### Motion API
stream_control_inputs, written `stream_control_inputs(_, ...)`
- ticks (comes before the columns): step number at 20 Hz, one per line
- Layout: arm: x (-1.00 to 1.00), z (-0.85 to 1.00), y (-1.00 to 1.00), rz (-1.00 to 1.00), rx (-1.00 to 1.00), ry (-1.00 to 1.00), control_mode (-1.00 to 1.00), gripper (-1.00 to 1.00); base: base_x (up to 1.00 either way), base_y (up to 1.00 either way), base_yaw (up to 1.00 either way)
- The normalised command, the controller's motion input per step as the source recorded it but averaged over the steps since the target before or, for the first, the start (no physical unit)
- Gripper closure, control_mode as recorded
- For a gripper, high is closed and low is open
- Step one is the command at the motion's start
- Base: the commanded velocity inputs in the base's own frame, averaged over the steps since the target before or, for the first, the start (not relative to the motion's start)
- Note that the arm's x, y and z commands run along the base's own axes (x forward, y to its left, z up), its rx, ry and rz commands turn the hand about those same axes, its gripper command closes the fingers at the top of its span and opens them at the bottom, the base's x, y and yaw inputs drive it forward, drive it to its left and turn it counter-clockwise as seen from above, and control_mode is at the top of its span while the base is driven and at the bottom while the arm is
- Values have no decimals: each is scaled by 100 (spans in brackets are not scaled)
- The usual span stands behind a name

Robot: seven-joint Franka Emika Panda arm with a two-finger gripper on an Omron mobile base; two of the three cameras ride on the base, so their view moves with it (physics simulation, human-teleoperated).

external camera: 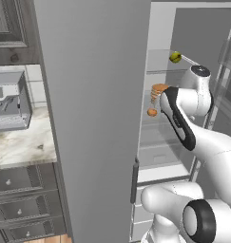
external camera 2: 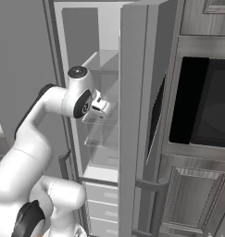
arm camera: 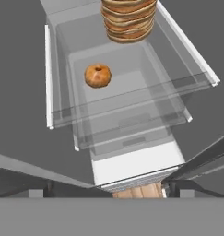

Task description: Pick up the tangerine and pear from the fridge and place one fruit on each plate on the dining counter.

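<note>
My two dark fingertips stand wide apart at the bottom of the hand view, and my gripper (arm camera: 104, 191) has hold of nothing. I am hanging just inside the tall grey-steel fridge (external camera: 88, 118), whose wide flat door is swung open.

Past my fingertips lies the clear glass shelf (arm camera: 132, 99), and on it, a little to one side of my line, sits the very small round orange tangerine (arm camera: 97, 75), free and untouched. Just beyond it on the same shelf rises a tan stack of pancakes (arm camera: 128, 19), near the fruit but apart from it. Farther still, on a higher shelf in the left base view, rests the small yellow-green pear (external camera: 175, 57).

I judge this to be the reach for the first fruit; nothing is yet on its way to the plates. Next I need to centre my open fingers over the tangerine, come down astride it without nudging the pancakes, and close gently, since so round a fruit may roll on the glass.
</note>
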Motion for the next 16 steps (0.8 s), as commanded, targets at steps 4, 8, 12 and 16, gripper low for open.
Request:
stream_control_inputs(4, 47, -14, -12, 0, 0, -1, -100, -100, 0, 0, 0)
stream_control_inputs(8, 30, -10, -4, 1, 0, 0, -100, -100, 0, 0, 0)
stream_control_inputs(12, 44, -21, -1, 2, 0, -3, -100, -100, 0, 0, 0)
stream_control_inputs(16, 45, -27, -6, 4, 0, -7, -100, -100, 0, 0, 0)
